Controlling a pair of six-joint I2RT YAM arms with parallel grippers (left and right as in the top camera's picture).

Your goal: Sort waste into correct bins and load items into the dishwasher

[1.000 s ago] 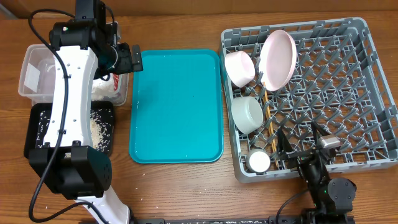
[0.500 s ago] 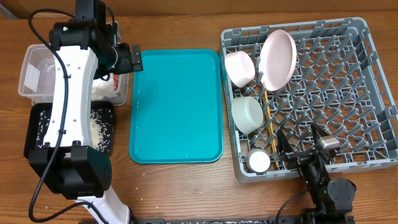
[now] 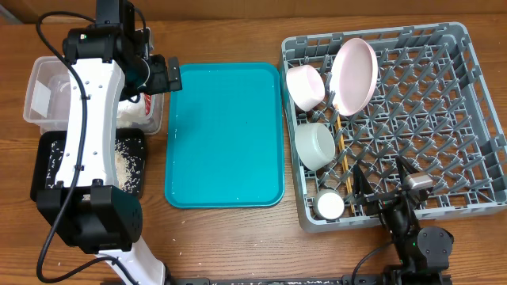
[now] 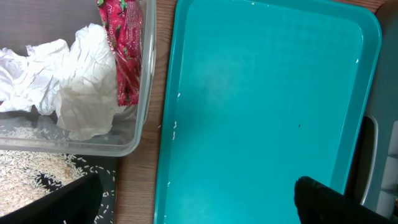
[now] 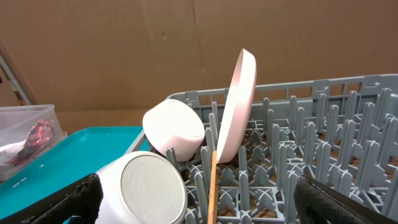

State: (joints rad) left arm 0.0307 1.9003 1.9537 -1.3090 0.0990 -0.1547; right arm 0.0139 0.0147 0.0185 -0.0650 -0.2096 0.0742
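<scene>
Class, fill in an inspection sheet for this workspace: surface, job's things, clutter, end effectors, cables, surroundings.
Surface: wooden table with a teal tray on it.
Job's things: clear tub holds crumpled paper and red wrapper; black tray holds rice crumbs; rack holds plate, white bowl, grey bowl, cup, chopsticks.
Clutter: stray crumbs on teal tray.
End effectors: left end effector open, empty; right end effector open, empty.
Cables: black cable along left arm.
Surroundings: cardboard behind rack.

Plate (image 3: 354, 75) 1; bowls (image 3: 305, 85) 2; cup (image 3: 329, 206) 1; rack (image 3: 444, 134) 1.
</scene>
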